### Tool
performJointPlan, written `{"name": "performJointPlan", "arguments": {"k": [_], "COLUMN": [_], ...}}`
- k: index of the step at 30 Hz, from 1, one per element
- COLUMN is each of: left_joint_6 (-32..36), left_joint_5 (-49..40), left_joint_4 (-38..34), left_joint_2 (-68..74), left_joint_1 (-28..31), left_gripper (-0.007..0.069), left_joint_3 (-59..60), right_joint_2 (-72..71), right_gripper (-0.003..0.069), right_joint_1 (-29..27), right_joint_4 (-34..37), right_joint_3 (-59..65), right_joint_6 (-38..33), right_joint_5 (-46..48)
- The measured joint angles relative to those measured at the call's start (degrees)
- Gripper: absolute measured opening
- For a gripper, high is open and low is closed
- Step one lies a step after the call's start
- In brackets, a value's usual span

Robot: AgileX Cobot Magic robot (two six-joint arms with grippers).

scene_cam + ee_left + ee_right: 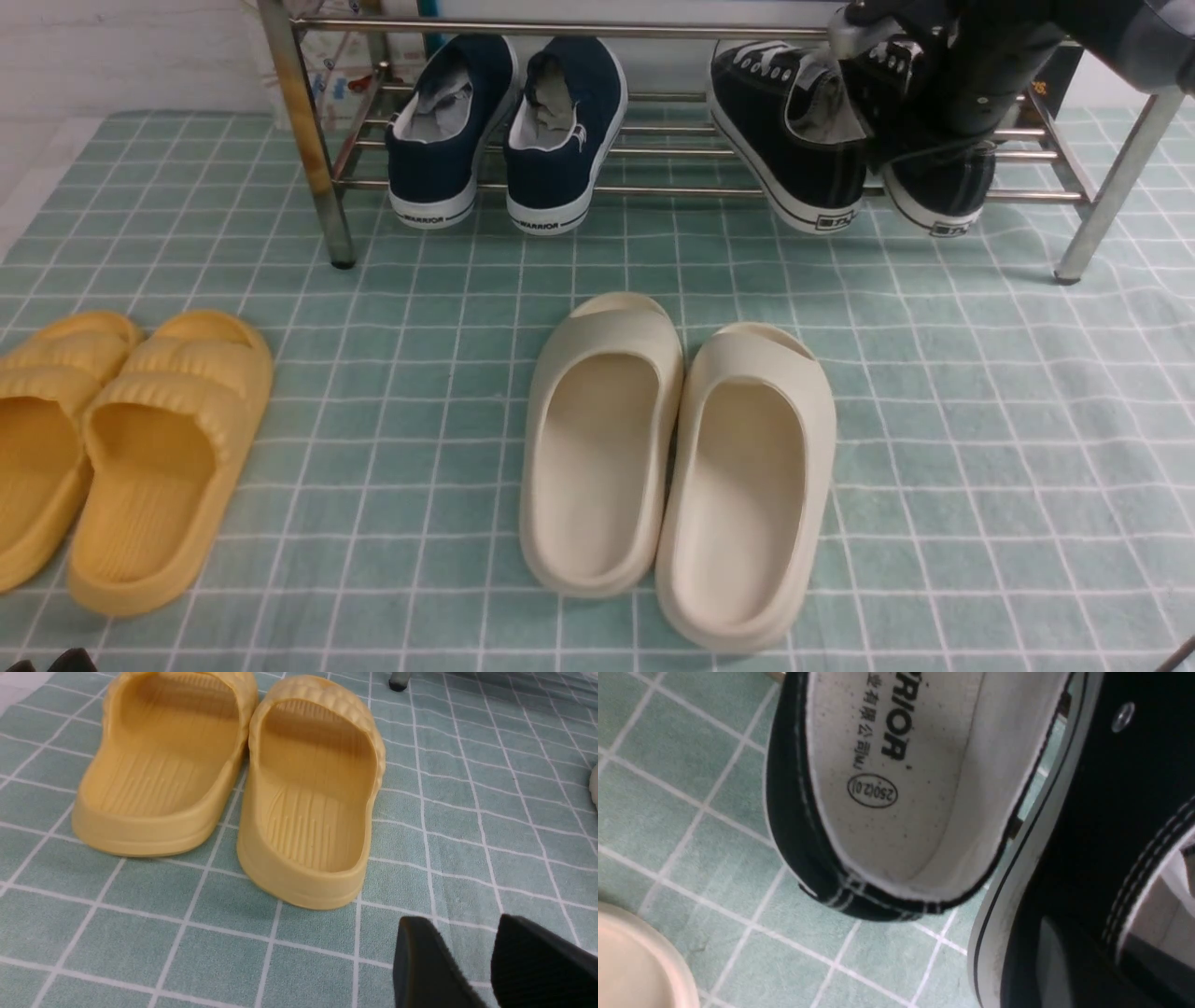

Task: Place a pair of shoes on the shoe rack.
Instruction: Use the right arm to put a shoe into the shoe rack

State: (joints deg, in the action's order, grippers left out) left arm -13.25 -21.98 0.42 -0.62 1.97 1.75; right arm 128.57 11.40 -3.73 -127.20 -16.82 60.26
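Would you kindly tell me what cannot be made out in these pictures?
Right gripper: front view, its arm covers the jaws; grip unknown.
Right-hand black sneaker: front view, toe hidden by that arm.
Outer yellow slide: front view, cut by the left edge.
Shoe rack: front view, top cut by the upper edge.

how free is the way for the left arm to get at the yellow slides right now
Probably yes: the left gripper is open and sits just short of the yellow slides, heel ends toward it, with only bare checked cloth between and nothing in the way.
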Motion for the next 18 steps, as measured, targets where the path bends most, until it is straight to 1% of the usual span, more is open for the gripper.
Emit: {"name": "performJointPlan", "arguments": {"k": [14,18], "left_joint_6": [0.0,0.0], "left_joint_5": [0.0,0.0], "left_joint_4": [0.0,0.0], "left_joint_2": [0.0,0.0], "left_joint_1": [0.0,0.0], "left_gripper": [0.0238,0.0238], "left_joint_3": [0.0,0.0], "right_joint_2": [1.15,1.77], "right_gripper": [0.0019,0.0031], "right_joint_1": [0.05,0.05], "right_joint_4": [0.39,0.64], "right_joint_3": [0.0,0.0], "right_joint_6": [-0.2,0.67], "right_joint_5": [-5.72,-6.78]}}
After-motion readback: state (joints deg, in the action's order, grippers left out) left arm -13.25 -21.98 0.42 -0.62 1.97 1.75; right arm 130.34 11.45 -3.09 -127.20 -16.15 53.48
